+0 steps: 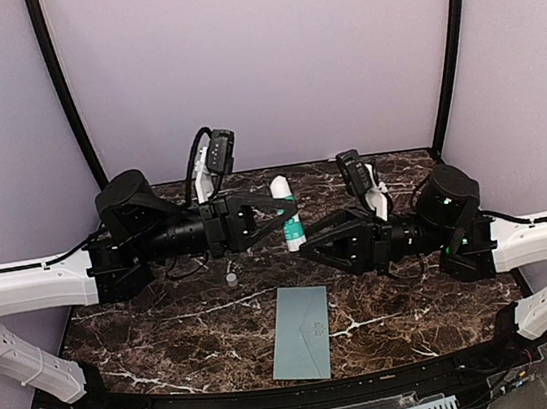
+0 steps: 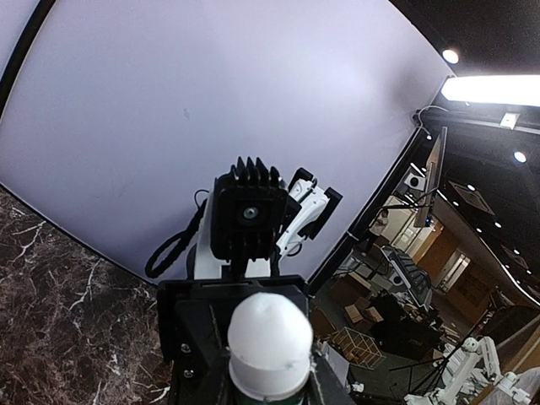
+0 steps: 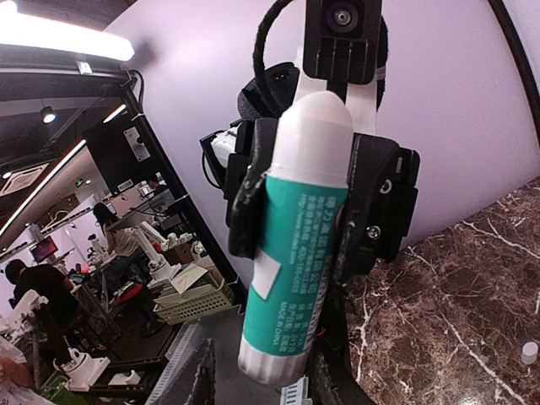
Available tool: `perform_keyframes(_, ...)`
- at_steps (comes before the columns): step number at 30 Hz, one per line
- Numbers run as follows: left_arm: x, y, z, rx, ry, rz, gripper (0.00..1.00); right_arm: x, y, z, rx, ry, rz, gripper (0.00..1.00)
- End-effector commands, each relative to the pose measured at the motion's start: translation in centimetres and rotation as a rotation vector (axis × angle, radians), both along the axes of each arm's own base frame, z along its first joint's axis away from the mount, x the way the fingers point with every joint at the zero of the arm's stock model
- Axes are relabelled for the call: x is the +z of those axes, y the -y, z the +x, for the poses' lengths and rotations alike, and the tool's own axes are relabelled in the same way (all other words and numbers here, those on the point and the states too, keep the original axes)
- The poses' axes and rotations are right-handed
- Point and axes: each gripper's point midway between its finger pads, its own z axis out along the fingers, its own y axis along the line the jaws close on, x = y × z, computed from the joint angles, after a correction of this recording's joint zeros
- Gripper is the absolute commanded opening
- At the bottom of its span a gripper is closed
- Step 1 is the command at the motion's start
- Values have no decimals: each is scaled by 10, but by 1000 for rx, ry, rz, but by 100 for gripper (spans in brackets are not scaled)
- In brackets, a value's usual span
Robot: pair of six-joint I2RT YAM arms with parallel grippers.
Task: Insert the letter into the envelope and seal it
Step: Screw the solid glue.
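Observation:
The pale grey-teal envelope (image 1: 301, 332) lies flat on the marble table (image 1: 169, 329), near the front edge between the two arms. The letter does not show in any view. My left gripper (image 1: 286, 213) is held above the table, shut on a white-and-green glue stick (image 1: 286, 215) that stands nearly upright. In the left wrist view the stick's white rounded top (image 2: 268, 337) fills the space between the fingers. My right gripper (image 3: 266, 375) is under the stick's grey base (image 3: 274, 359). Its jaws flank the base with a gap on one side.
A small white cap (image 1: 231, 281) lies on the table left of the envelope and also shows in the right wrist view (image 3: 529, 353). Both arms meet mid-table above the envelope. A lilac backdrop (image 1: 254, 56) closes the back and sides.

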Motion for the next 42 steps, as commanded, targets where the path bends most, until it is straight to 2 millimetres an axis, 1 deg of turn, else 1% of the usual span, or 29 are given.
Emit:
perform_keyframes(1,30,-6,-15,-65,37,-84,0,18,-1,-5,43,37,50,34)
perform_keyframes(5,30,-5,-17,-82,33,-91,0,18,-5,-5,60,33,52,34)
perform_keyframes(17,28,-4,-19,-101,29,-86,0,23,-7,-6,71,30,78,35)
perform_keyframes(23,27,-4,-20,-105,27,-84,0,22,-8,-5,68,27,78,18)
perform_keyframes(25,23,-3,-18,-94,26,-66,0,22,-6,-4,55,26,81,11)
perform_keyframes(27,19,-4,-14,-66,28,-43,0,20,-6,-1,37,22,73,9)
perform_keyframes(29,13,-7,-8,-16,35,-7,0,16,-7,5,0,16,47,9)
perform_keyframes(32,1,-13,4,84,66,59,0,6,-9,20,-91,-6,-10,9)
perform_keyframes(33,-9,-16,12,139,54,110,0,3,-10,28,-132,-16,-31,9)
perform_keyframes(34,-13,-17,17,172,77,138,0,-1,-11,35,-170,-26,-58,9)
perform_keyframes(35,-27,-19,26,220,63,200,0,-4,-13,43,-209,-35,-83,9)
perform_keyframes(36,-31,-20,29,241,82,225,0,-7,-13,50,-249,-42,-105,9)
perform_keyframes(37,-43,-22,35,276,80,271,0,-11,-15,58,-286,-51,-131,9)
perform_keyframes(39,-55,-25,42,315,76,304,0,-17,-20,69,-342,-52,-180,9)
perform_keyframes(42,-65,-31,52,385,58,319,0,-34,-28,91,-467,-50,-299,8)
